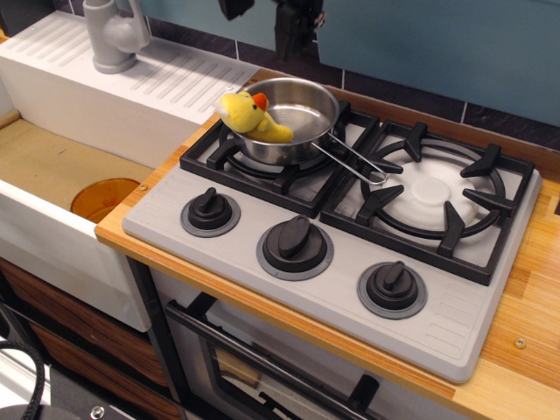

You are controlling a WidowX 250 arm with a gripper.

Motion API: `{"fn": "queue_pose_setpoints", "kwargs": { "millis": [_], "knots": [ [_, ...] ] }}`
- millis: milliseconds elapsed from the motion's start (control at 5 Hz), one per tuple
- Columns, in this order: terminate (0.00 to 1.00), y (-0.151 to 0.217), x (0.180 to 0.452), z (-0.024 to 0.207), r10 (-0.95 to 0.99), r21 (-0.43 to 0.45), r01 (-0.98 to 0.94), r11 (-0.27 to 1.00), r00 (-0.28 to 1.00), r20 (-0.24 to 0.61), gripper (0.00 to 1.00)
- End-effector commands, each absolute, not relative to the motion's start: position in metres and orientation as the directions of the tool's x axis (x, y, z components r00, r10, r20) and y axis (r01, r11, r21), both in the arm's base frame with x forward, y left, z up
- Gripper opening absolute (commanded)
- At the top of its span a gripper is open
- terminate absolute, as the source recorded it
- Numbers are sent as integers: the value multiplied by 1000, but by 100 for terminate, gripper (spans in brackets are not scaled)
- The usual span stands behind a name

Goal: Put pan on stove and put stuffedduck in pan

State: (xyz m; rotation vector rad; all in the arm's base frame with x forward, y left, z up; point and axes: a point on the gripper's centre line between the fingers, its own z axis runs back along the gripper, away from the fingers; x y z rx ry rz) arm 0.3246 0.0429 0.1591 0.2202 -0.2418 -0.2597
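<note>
Your pan (297, 118) sits on the stove's (350, 262) left burner, and the duck (252, 118) is draped over its rim (not fully inside). A nudge could tip it out. The gripper (297, 22) hangs above; finger state unclear.

A wooden bench (525, 350) runs along the front and right. At the left is a white sink (61, 188) with an orange bowl in it, a ribbed drainboard (140, 74) and a grey tap (114, 35) behind. An oven door (262, 367) sits below; blue wall (437, 44) behind.
</note>
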Motion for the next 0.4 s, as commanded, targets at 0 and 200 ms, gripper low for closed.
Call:
{"fn": "queue_pose_setpoints", "kwargs": {
  "millis": [0,200],
  "knots": [
    [0,47,339,153,-262,201,220,954,942,211,100],
    [100,50,337,146,-235,238,190,952,956,177,100]
  ]
}}
